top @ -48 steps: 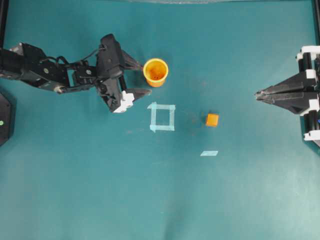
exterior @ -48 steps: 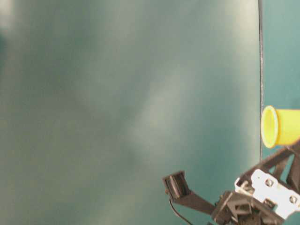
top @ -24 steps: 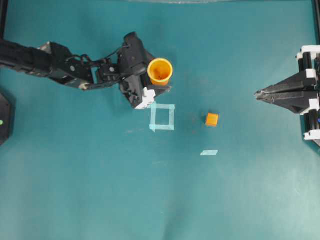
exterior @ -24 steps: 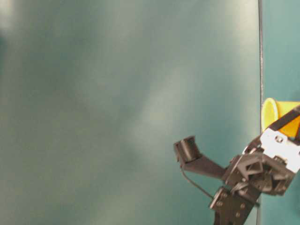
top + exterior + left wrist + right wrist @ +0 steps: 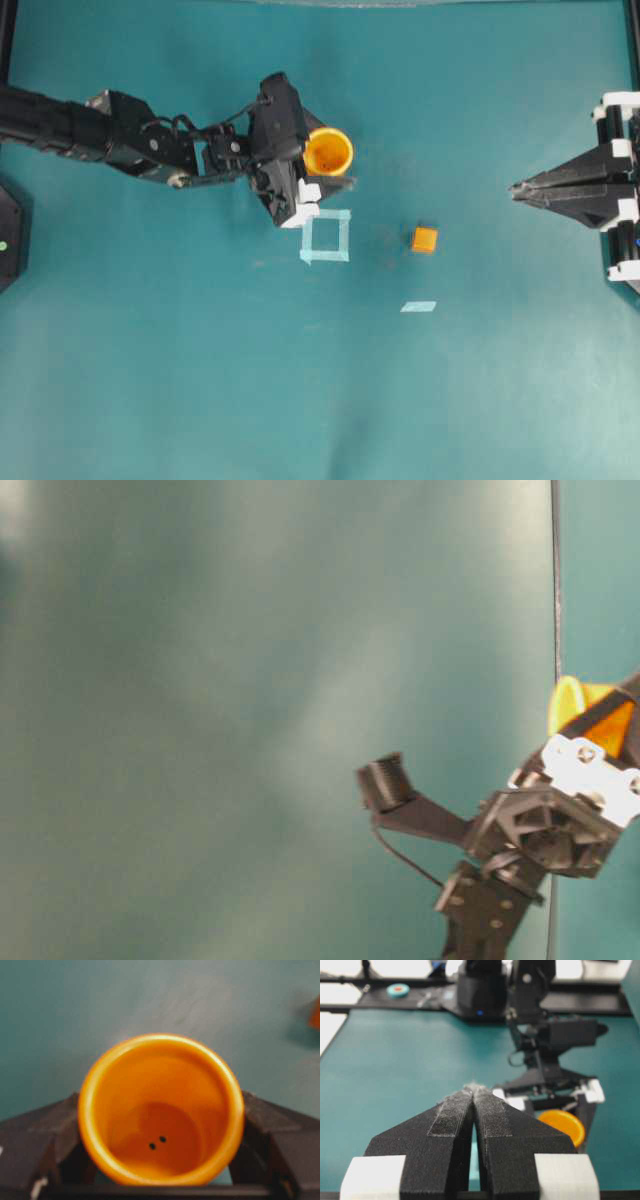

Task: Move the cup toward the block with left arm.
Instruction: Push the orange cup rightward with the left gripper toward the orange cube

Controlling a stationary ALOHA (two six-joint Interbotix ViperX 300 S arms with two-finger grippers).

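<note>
The left gripper (image 5: 335, 168) has its two black fingers (image 5: 40, 1130) on either side of the cup (image 5: 328, 152), pressed against its walls — the jaws are clamped on it, and the cup looks tipped in the table-level view. The block (image 5: 424, 239) sits well apart toward the right, past the blue tape square (image 5: 326, 234) just beside the gripper. The right gripper (image 5: 514, 188) rests at the far edge — its fingers pressed together, touching nothing.

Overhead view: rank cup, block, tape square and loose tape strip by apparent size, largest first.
1. Tape square and cup: footprints look alike, not ranked.
2. Loose tape strip and block: strip longer but thinner; too close to rank.
</note>
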